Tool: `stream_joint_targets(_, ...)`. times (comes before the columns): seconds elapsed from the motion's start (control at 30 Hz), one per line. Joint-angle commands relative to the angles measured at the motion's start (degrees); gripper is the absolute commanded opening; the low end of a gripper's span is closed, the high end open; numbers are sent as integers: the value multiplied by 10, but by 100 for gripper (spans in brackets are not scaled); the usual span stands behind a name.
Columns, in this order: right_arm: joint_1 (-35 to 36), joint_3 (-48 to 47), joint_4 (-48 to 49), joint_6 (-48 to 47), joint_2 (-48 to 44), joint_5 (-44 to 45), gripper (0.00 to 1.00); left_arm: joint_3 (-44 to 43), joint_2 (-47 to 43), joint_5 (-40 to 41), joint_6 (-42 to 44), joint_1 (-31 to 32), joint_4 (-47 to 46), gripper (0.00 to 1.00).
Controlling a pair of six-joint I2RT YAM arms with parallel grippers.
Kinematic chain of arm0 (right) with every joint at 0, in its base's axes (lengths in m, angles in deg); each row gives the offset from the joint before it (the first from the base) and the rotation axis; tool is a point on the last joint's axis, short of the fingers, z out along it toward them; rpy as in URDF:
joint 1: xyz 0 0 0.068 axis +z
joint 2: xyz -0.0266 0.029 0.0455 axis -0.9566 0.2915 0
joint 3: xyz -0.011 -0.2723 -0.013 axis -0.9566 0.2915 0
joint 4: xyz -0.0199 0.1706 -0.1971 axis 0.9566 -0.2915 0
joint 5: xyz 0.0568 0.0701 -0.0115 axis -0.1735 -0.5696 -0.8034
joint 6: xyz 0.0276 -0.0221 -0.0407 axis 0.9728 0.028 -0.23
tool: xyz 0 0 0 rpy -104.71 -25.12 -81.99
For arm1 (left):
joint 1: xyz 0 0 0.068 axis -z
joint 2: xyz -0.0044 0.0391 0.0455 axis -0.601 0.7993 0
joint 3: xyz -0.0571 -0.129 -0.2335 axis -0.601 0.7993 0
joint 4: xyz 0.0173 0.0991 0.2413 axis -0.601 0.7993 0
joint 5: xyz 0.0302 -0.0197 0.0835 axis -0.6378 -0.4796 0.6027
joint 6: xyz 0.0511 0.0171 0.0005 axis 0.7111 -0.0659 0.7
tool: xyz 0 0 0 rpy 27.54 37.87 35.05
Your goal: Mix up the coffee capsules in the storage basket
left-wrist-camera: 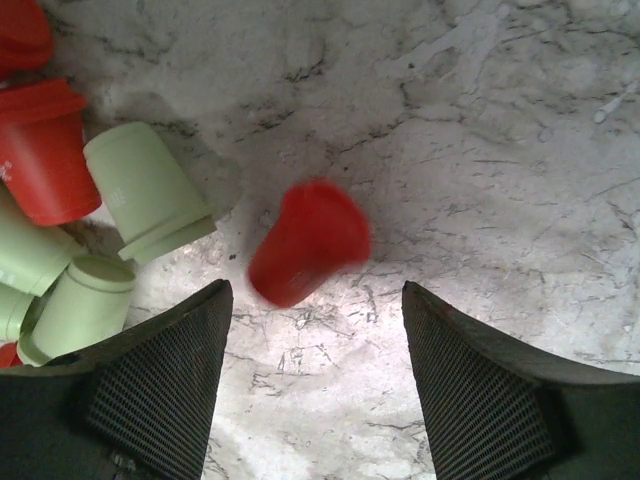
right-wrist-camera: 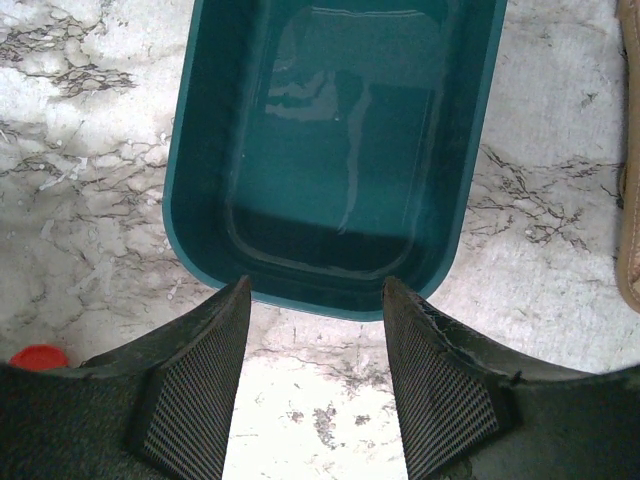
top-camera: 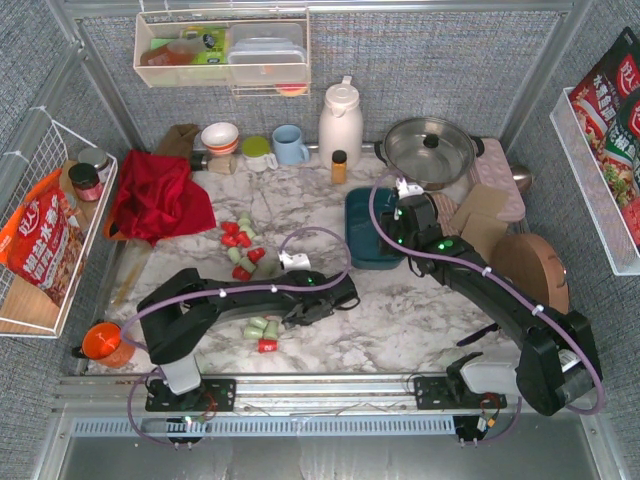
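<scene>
Left pincer (left-wrist-camera: 315, 289): jaws wide apart, gripping nothing. One red capsule (left-wrist-camera: 308, 243) sits just ahead of the gap between the fingers, at 12 o'clock from the tips in the wrist view. It touches neither pad. It's blurred, so I can't tell whether it rests flat on the counter (left-wrist-camera: 500, 150). At 9 to 10 o'clock in that view, green capsules (left-wrist-camera: 145, 190) and more red ones lie on their sides, packed together, several touching.

Right pincer (right-wrist-camera: 317, 282): jaws roughly half open, gripping nothing. It hangs over the right side of the storage basket (right-wrist-camera: 200, 160), with the fingertips level with the rim edge in the wrist view. Can't tell whether they touch it. The inside of the basket shows only glossy teal floor and walls.

Top view: the basket sits at 1 o'clock from counter centre, long axis running 12 to 6. The coffee capsules (top-camera: 240, 245) are all on the counter outside it, in two groups. The far group is at 9 o'clock from the basket, well apart from it. The near group is at 7 o'clock from the basket, right beside the left pincer. A red cloth (top-camera: 155, 195) lies at 10 o'clock from the far group. An amber bottle (top-camera: 339, 165) stands upright at 11 o'clock, just past the basket's far end.
</scene>
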Motion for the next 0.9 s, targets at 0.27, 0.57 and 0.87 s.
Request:
stream_joint_targets(0.27,1,-9,4,4,3,-11,59,17,-13,18,-34,13,-19,77)
stream_joint_targets(0.57,2,-9,4,4,5,-11,59,58,-44,32,-9,8,-58,77)
stream_joint_targets(0.87,3,-14,1,3,10,-15,59,40,-83,65,189,8,-80,83)
